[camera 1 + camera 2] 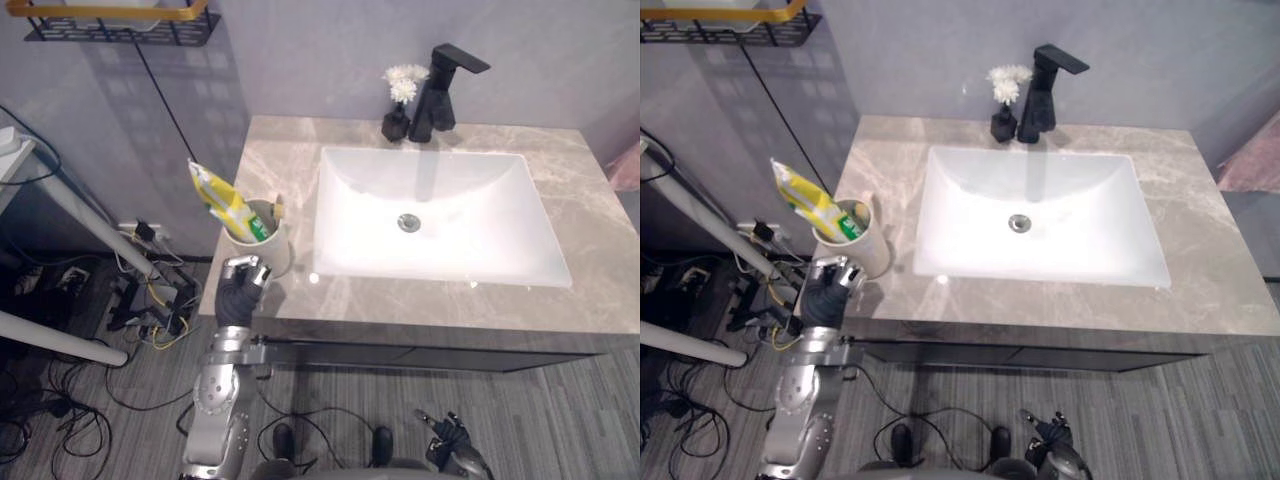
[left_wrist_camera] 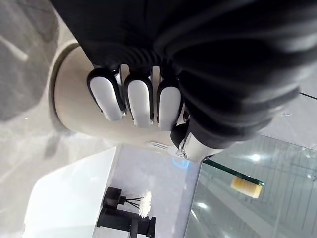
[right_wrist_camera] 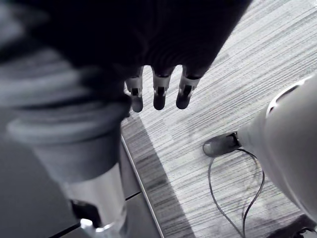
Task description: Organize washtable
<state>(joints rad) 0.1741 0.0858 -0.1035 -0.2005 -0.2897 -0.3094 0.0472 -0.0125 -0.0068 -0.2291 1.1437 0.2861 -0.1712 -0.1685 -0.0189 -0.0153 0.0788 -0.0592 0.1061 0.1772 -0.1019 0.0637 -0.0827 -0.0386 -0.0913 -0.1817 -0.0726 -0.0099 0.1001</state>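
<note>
Washtable (image 1: 590, 250) marble | left hand (image 1: 238, 292) fingers closed beside cup (image 1: 275, 255) | right hand (image 1: 452, 436) fingers relaxed over floor (image 1: 560, 410)

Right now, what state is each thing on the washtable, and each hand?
Beige round cup: upright at the counter's left edge, not gripped.
Yellow toothpaste tube: leaning in the cup.
Left hand: closed beside the cup.
Right hand: low, open, holding nothing.
White rectangular sink: empty.
Black faucet: not running.
Black vase of white flowers: upright.
</note>
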